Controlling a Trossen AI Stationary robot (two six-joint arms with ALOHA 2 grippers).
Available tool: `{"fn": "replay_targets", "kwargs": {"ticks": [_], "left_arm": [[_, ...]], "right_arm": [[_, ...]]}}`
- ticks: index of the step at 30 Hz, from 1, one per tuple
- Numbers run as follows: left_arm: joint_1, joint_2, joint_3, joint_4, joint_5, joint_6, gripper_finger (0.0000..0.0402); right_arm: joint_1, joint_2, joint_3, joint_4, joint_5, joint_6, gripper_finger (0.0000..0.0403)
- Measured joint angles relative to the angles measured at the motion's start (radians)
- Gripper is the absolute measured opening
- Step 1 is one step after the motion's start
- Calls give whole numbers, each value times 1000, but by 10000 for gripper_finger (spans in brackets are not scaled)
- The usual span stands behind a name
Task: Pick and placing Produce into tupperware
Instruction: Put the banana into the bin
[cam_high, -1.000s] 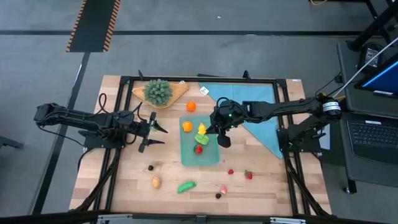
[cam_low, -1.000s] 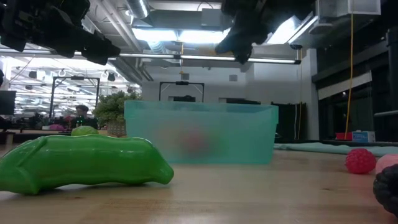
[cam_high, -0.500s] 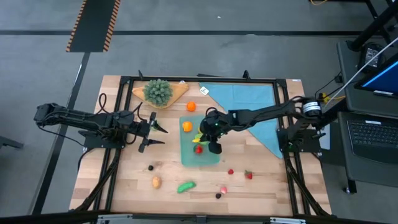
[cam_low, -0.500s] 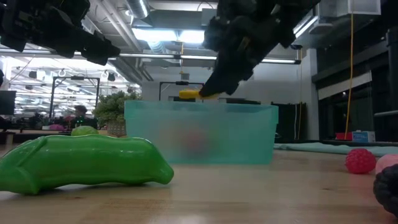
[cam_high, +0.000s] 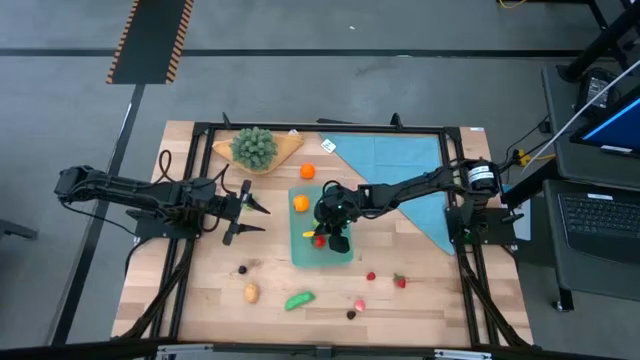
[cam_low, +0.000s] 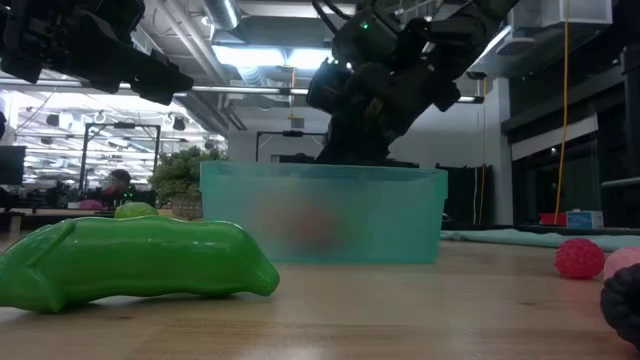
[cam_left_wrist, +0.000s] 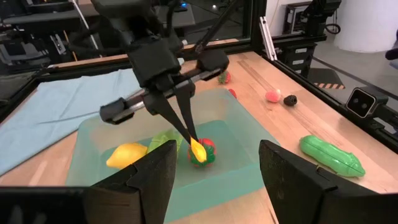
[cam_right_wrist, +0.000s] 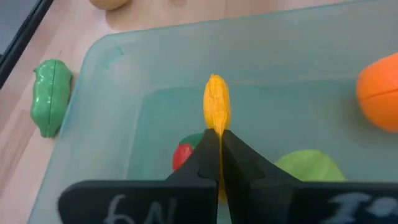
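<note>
The teal tupperware (cam_high: 321, 238) stands mid-table and holds an orange piece (cam_high: 300, 203), a lemon (cam_left_wrist: 126, 154), a green piece (cam_left_wrist: 163, 142) and a red-and-green piece (cam_left_wrist: 206, 157). My right gripper (cam_high: 322, 234) reaches down inside it, shut on a small long yellow piece of produce (cam_right_wrist: 216, 107). At the table's left my left gripper (cam_high: 250, 210) hovers open, with nothing between its fingers. More produce lies loose on the near part of the table, among it a green pod (cam_high: 298, 299). My right gripper pinches one end of the yellow piece (cam_right_wrist: 217, 129) between its two fingertips (cam_left_wrist: 184, 127). The fingers slant down from the table's right side. The rest of the piece sticks out beyond them, low in the tupperware over the red-and-green piece; whether they touch, I cannot tell.
A leafy green bunch (cam_high: 254, 146) sits on a wooden board at the far left, beside an orange (cam_high: 307, 171) and a light-blue cloth (cam_high: 395, 160). Small pieces (cam_high: 251, 292) (cam_high: 358, 304) (cam_high: 399, 281) lie near the front edge. A black frame (cam_high: 200, 130) rims the table.
My right gripper has come down and toward the table's left, carrying the yellow piece from above the tupperware's right side into it. It has stayed shut on the piece.
</note>
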Motion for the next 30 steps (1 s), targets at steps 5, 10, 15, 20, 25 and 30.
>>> {"fn": "replay_targets", "kwargs": {"ticks": [5, 10, 15, 20, 25, 30], "left_arm": [[0, 0, 0, 0, 0, 0, 220], [0, 0, 0, 0, 0, 0, 220], [0, 0, 0, 0, 0, 0, 220], [0, 0, 0, 0, 0, 0, 220], [0, 0, 0, 0, 0, 0, 220], [0, 0, 0, 0, 0, 0, 220]], "right_arm": [[1, 33, 0, 18, 0, 2, 6], [1, 43, -1, 44, 0, 0, 6], [1, 43, -1, 42, 0, 2, 12], [1, 43, -1, 40, 0, 2, 55], [1, 43, -1, 43, 22, 6, 84], [1, 42, -1, 56, 35, 5, 110]]}}
